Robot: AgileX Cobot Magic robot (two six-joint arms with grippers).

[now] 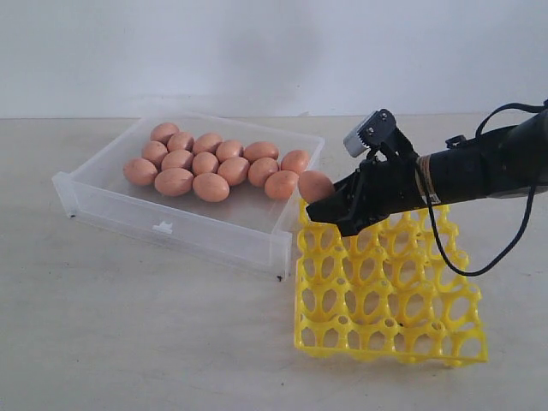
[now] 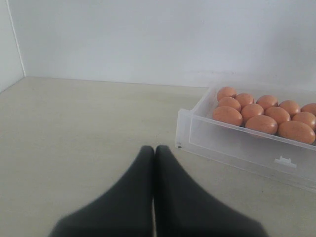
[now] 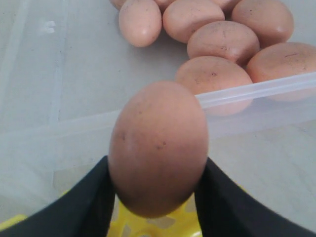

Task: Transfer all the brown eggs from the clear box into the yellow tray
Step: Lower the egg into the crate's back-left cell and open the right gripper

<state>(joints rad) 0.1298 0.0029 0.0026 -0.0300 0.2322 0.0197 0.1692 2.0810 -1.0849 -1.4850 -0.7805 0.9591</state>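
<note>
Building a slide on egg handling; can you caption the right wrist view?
Right gripper holds one brown egg over the yellow tray; more brown eggs lie in the clear box behind.

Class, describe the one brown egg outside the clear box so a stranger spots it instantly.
Find the yellow tray, then its corner nearest the clear box. Above that corner the right pincer grips one brown egg. The other eggs all lie inside the box; this one hangs in the air.

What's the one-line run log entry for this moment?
right gripper: shut on brown egg, over yellow tray corner | left gripper: shut | clear box: other eggs inside
</note>
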